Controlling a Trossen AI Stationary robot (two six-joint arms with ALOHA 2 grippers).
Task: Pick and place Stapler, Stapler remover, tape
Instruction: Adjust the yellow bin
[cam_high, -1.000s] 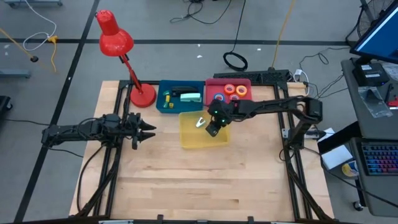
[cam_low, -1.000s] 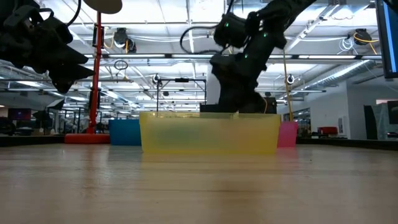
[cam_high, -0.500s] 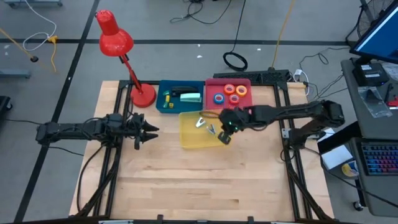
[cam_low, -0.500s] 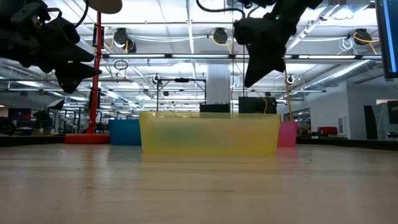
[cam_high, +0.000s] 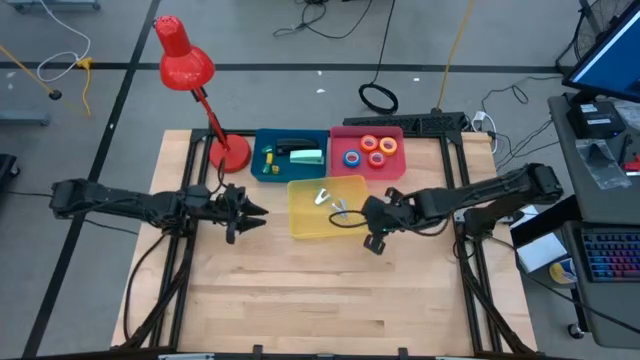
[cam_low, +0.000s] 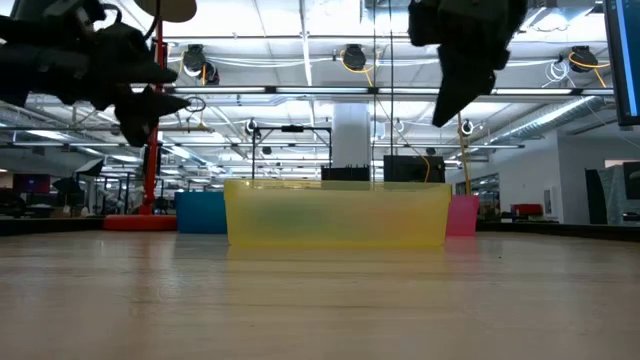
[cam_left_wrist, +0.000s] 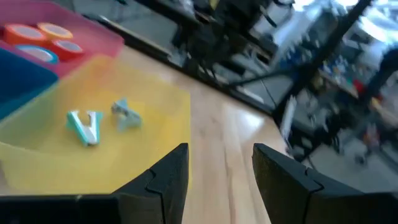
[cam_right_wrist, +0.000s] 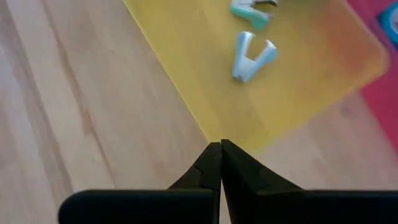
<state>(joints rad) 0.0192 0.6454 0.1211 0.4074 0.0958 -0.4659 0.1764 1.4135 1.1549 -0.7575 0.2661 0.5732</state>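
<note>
Two pale blue-green stapler removers (cam_high: 322, 196) (cam_high: 340, 208) lie flat in the yellow tray (cam_high: 305, 225); both also show in the right wrist view (cam_right_wrist: 252, 55) (cam_right_wrist: 252, 11). A dark stapler (cam_high: 292, 146) and a green one (cam_high: 306, 156) lie in the blue tray (cam_high: 262, 142). Red, orange and blue tape rolls (cam_high: 368, 148) sit in the pink tray (cam_high: 395, 168). My right gripper (cam_high: 373, 243) is shut and hovers above the wood just off the yellow tray's near right corner. My left gripper (cam_high: 250, 212) is open, raised left of the yellow tray and pointing at it.
A red desk lamp stands with its base (cam_high: 229, 155) at the far left, next to the blue tray. The three trays cluster at the table's far middle. Bare wood (cam_high: 320, 300) fills the near half. The black frame rails (cam_high: 470, 270) run along both sides.
My right gripper has risen out of the yellow tray and drawn back toward the near right, past the tray's corner. A second stapler remover now lies in the tray where the gripper stood. My left gripper has moved right, toward the yellow tray.
</note>
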